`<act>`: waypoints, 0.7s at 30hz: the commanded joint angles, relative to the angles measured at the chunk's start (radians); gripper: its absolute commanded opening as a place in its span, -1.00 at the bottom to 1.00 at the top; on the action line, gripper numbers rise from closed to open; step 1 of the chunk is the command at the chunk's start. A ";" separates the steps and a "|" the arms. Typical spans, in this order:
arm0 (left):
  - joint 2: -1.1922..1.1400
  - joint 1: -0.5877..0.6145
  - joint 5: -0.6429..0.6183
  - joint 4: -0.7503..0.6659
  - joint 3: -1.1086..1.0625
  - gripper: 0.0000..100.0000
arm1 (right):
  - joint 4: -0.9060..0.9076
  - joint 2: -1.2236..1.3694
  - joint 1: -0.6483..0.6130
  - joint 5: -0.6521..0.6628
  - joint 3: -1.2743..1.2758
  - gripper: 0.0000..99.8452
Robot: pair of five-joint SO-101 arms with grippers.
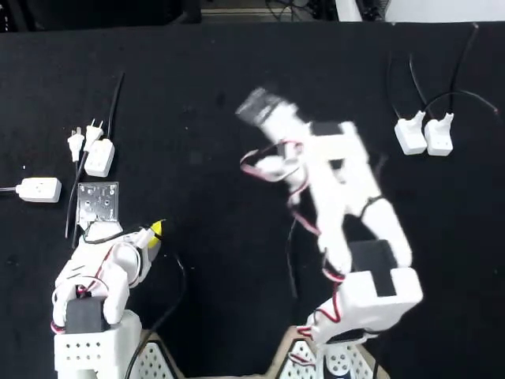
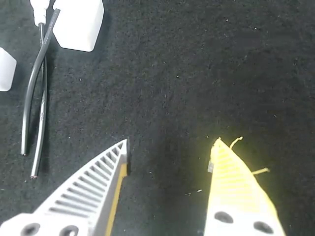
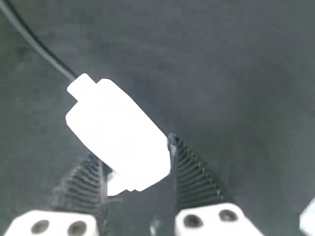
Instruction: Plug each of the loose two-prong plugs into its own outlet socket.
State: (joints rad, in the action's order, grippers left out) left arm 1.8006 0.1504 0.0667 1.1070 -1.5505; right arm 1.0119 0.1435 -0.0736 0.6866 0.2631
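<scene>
right tool carries a white outlet block over mid-bench

the right tool (image 3: 133,147) is clenched on a white outlet block, its fingers (image 3: 192,177) pressing the flanks of the body. in the high view this tool hangs above the middle of the black bench (image 1: 197,71), well apart from the sockets at either side. the left tool (image 2: 171,145) is released, jaws spread with nothing between them, low over bare bench near a white outlet block (image 2: 78,22).

the block's long axis runs slantwise out from between the fingers. its strain-relief end and black cord (image 3: 34,42) lead away from the tool. the other end is tucked back between the fingers, so the slots cannot be seen.

to seat a plug in it well, i judge that the prong end must face the socket opening, with the axis in line with the slots and the push straight along that axis. a firm squeeze should stop the body pivoting as the cord drags. if the slots do point back into the tool, a regrasp looks necessary first.
</scene>
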 commanded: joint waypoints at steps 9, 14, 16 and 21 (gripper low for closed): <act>0.009 -0.004 0.009 0.005 0.010 -0.47 | 0.074 0.002 0.285 -0.522 -0.289 -0.98; 0.009 -0.004 0.011 0.005 0.008 -0.47 | 0.066 0.090 0.290 -0.644 -0.351 -0.98; 0.009 -0.004 0.011 0.005 0.008 -0.47 | 0.066 0.154 0.290 -0.689 -0.404 -0.98; 0.009 -0.002 0.011 0.005 0.007 -0.47 | 0.075 0.360 0.325 -0.747 -0.578 -0.98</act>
State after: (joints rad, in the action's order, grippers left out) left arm 1.8006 0.1504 0.0667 1.1070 -1.5505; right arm 1.0810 0.4396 0.2194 -0.0315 -0.1803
